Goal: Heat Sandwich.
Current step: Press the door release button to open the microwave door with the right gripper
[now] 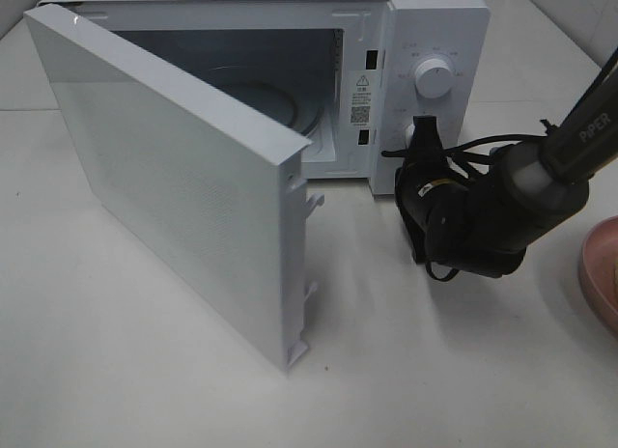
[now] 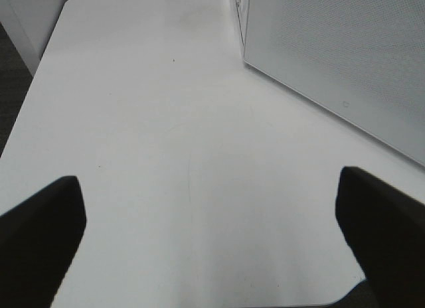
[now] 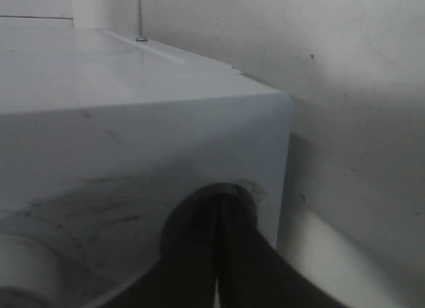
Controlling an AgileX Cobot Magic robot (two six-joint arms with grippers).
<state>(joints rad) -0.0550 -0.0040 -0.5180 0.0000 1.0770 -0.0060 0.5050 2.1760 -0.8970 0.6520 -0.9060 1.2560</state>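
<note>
Swung toward us, the microwave door (image 1: 174, 187) stands partly open, and the cavity behind it shows no food. Over to the right pincer (image 1: 423, 137): jaws pressed together, holding nothing, tips against the control panel of the microwave (image 1: 435, 14), just below the dial (image 1: 432, 78). The wrist view backs that up, with two dark fingers (image 3: 179, 255) shut tight against the white face. The left pincer (image 2: 207, 182) hangs spread wide over bare table (image 2: 166, 89), nothing between its fingers, the door's outer face just off to one side.

Now, the sandwich: no sign of it in any view. A sliver of pink plate (image 1: 601, 274) peeks in behind the right pincer, back along its own arm and to the outside, well apart from the tips. The food probably sits on that plate past the frame edge, but its long axis can't be read from here.

What matters is that the plate lies opposite to where the right pincer points. That arm is clearly the nearer one, so it would have to back off the panel, turn about and open up before any grab.
</note>
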